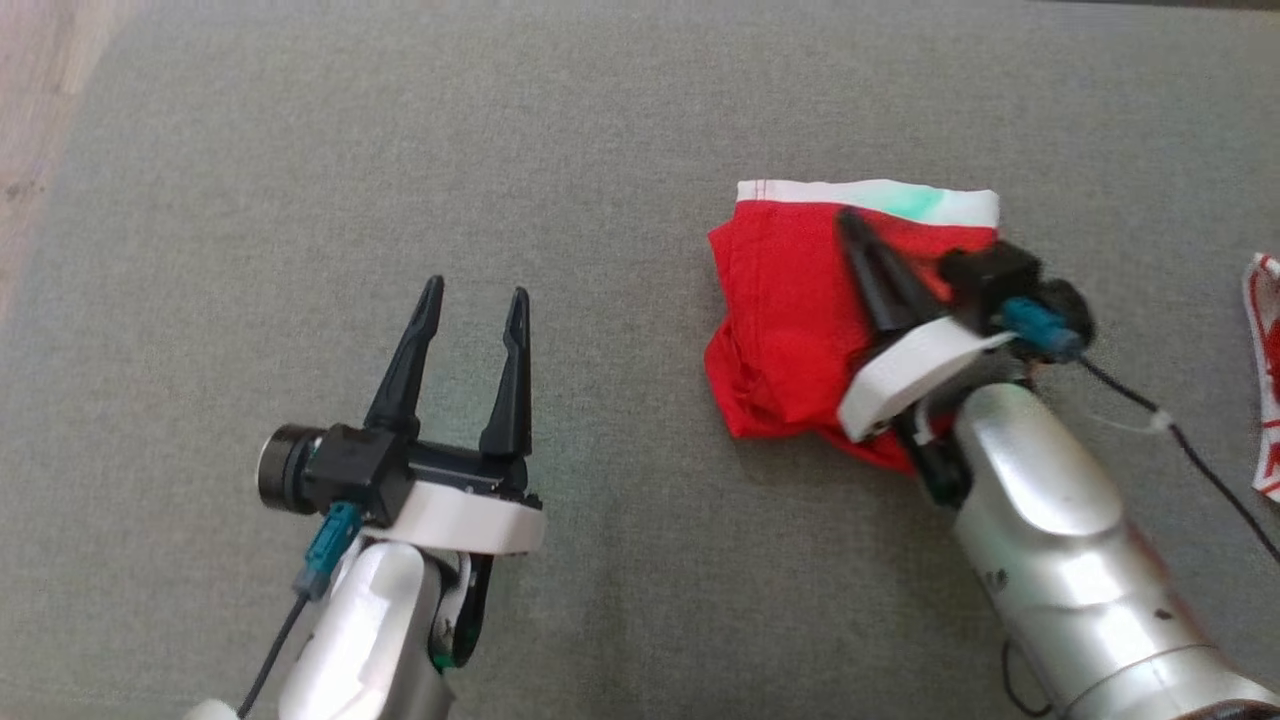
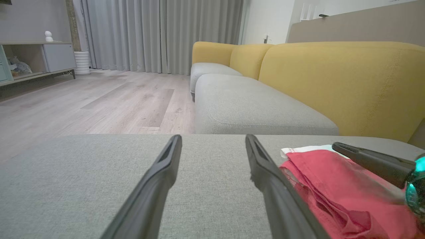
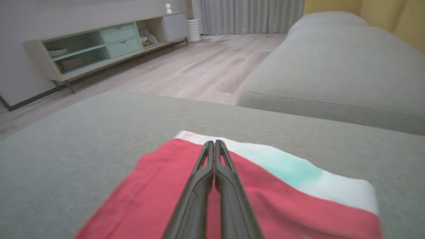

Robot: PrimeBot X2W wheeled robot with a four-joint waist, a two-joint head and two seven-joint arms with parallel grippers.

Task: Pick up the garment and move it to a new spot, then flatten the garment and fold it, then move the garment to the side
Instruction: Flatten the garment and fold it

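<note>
Nearest me, my left tool [image 1: 476, 292] stands with fingers apart and empty, the red garment [image 1: 780, 300] well off to its right. My right tool [image 1: 850, 218], fingers pressed together, lies over that garment on the grey cushion [image 1: 600, 120]. The garment's white band runs crosswise just beyond.

The head camera looks steeply down on the grey cushion [image 1: 640, 100], the left wrist camera sits low over it facing the yellow sofa [image 2: 332, 83] and curtains [image 2: 159, 33], and the right wrist camera, closest, faces the cabinet [image 3: 99, 43]; all share the red garment [image 1: 790, 300], right of centre in the head view.
</note>
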